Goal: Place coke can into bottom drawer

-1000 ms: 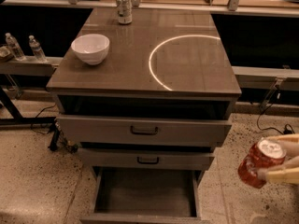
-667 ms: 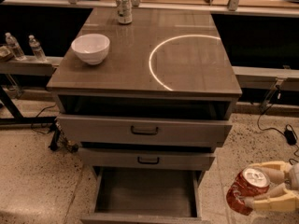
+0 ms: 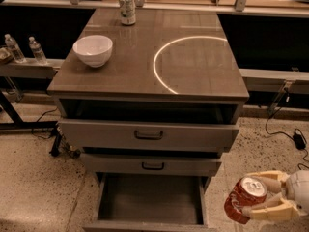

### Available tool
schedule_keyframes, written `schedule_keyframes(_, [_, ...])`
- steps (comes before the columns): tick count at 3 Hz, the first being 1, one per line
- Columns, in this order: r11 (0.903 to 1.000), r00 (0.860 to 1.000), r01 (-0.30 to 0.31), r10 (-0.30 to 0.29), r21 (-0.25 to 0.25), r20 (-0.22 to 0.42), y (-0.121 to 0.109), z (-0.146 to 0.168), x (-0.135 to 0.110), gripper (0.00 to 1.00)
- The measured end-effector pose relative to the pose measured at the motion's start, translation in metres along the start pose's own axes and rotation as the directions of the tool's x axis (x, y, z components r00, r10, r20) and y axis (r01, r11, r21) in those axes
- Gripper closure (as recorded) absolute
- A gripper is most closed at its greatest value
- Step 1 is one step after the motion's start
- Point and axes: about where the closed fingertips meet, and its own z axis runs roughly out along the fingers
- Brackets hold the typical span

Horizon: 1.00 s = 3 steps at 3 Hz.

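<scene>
Coke can (image 3: 243, 200) is clamped tilted between the jaws of the gripper (image 3: 253, 194) at lower right, beside the bottom drawer (image 3: 149, 200) - drawer is pulled open, can not yet inside.

Cut off by the right edge, down at near right: the gripper (image 3: 258, 197), clamped round the coke can (image 3: 241, 203). Clipped at the near edge: front of the bottom drawer (image 3: 149, 202). Can't read the label on the far can (image 3: 127, 7), too small.
</scene>
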Motion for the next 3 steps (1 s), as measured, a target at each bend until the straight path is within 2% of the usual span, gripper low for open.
schedule_keyframes(1, [0.9999, 0.998, 0.014, -0.013, -0.005, 0.057, -0.007, 0.034, 0.024, 1.00])
schedule_keyframes(3, [0.9979, 0.989, 0.035, -0.042, 0.056, 0.144, -0.048, 0.114, 0.079, 1.00])
